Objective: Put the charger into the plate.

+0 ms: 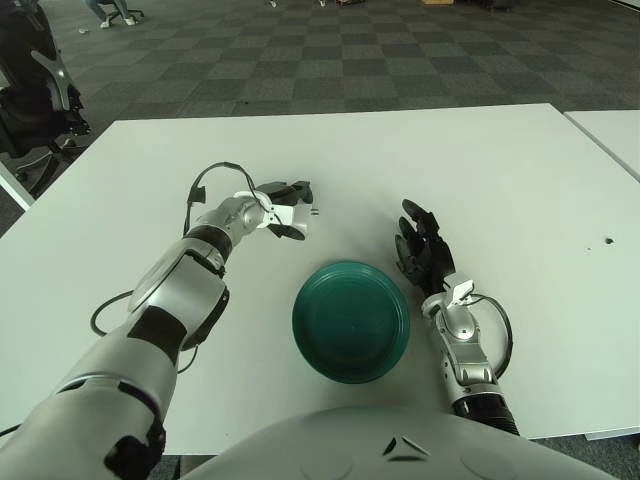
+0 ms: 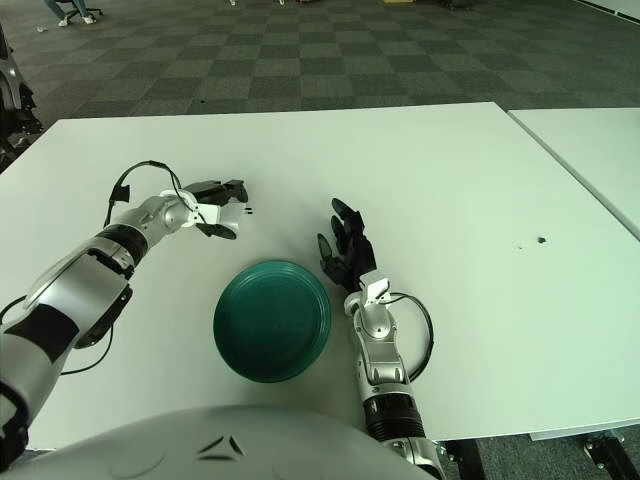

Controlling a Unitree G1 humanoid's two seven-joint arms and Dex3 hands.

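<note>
Left hand (image 1: 283, 208) closing around white charger (image 1: 297, 214) beyond green plate (image 1: 351, 321), right hand (image 1: 421, 250) spread, idle beside plate.

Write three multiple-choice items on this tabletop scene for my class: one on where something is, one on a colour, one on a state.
1. Where does the round dark green plate sit?
A. on the white table between the two arms
B. on the carpet floor
C. at the table's far edge

2. What colour is the small boxy charger?
A. red
B. white
C. yellow

3. What is the left hand doing?
A. lying flat beside the plate
B. hanging off the table
C. closing around the charger

Key:
1 A, the plate lies on the white table between the arms.
2 B, the charger's body is white with prongs at one end.
3 C, its dark fingers are closing around the charger beyond the plate; the right hand shows spread to the plate's right, holding nothing.
</note>
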